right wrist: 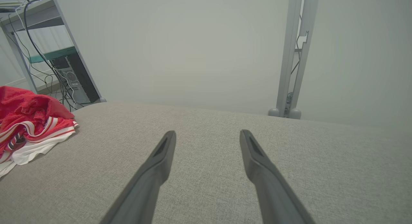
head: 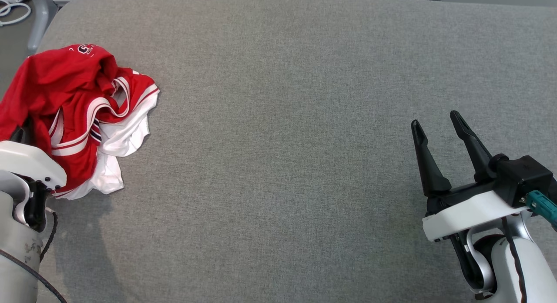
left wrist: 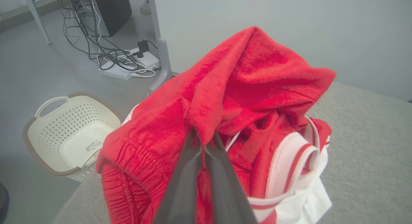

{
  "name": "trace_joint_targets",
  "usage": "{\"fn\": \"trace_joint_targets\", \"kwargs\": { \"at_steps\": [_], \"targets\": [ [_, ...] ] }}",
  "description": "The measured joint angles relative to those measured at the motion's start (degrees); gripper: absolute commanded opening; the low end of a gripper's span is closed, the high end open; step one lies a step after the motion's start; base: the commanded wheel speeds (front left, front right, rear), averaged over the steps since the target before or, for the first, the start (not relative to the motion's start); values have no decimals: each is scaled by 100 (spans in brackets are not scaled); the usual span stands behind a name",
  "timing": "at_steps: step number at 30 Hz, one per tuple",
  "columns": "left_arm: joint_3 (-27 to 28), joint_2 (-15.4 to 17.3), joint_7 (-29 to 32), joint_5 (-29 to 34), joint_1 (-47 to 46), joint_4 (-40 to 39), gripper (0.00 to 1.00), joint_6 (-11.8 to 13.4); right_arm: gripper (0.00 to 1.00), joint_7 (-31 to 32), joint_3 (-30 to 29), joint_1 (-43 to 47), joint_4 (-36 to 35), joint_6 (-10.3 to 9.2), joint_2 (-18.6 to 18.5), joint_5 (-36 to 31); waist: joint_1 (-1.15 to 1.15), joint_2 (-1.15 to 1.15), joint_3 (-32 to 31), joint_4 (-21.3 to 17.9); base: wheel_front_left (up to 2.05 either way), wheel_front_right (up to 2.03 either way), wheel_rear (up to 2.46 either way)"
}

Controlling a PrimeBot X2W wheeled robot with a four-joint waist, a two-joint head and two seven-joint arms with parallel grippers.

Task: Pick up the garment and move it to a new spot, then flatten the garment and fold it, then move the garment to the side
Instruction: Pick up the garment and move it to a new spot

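The garment is a crumpled red piece with white and striped trim, bunched at the left edge of the grey fabric table. In the left wrist view my left gripper is shut on a raised red fold of the garment. In the head view the cloth hides its fingers, and the pale wrist sits at the lower left. My right gripper stands open at the lower right, far from the cloth. The right wrist view has its fingers apart over bare table, with the garment at the far left.
A cream laundry basket stands on the floor beyond the table's left edge. Behind it are a computer tower and a tangle of cables with a power strip. A metal post rises behind the table's far edge.
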Motion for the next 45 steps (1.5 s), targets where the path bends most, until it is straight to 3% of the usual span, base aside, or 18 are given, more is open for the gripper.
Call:
{"fn": "trace_joint_targets", "kwargs": {
  "at_steps": [7, 15, 20, 28, 33, 40, 45],
  "targets": [
    [-48, 187, -525, 238, -49, -264, 0, 176, 100, -121, -23, 104, 129, 0, -1, 145, 0, 0, -341, 53, 0, 0, 0],
    [-110, 309, -584, 376, 455, -1363, 0, 439, 100, -302, -58, 412, 269, 0, 1, 356, 0, 0, -949, 56, 0, 0, 0],
    [-75, 360, -355, 369, 1172, -2586, 0, 769, 100, -355, -102, 602, 279, 0, -1, 363, 0, 0, -1302, -16, 0, 0, 0],
    [-155, 422, 398, 498, 2641, -4934, 0, 1561, 100, -350, -126, 864, 172, 0, -2, 277, 0, 0, -1619, -313, 0, 0, 0],
    [-318, 436, 754, 643, 3110, -5933, 0, 1845, 100, -241, -137, 933, 56, 0, 0, 169, 0, 0, -1666, -525, 0, 0, 0],
    [-571, 357, 894, 728, 3169, -6556, 0, 1905, 100, -142, -148, 941, -119, 0, 0, 137, 0, 0, -1626, -834, 0, 0, 0],
    [-1025, 194, 1025, 823, 2855, -6723, 0, 1683, 100, -104, -140, 894, -244, 0, -2, 186, 0, 0, -1508, -1184, 0, 0, 0]
  ]
}}
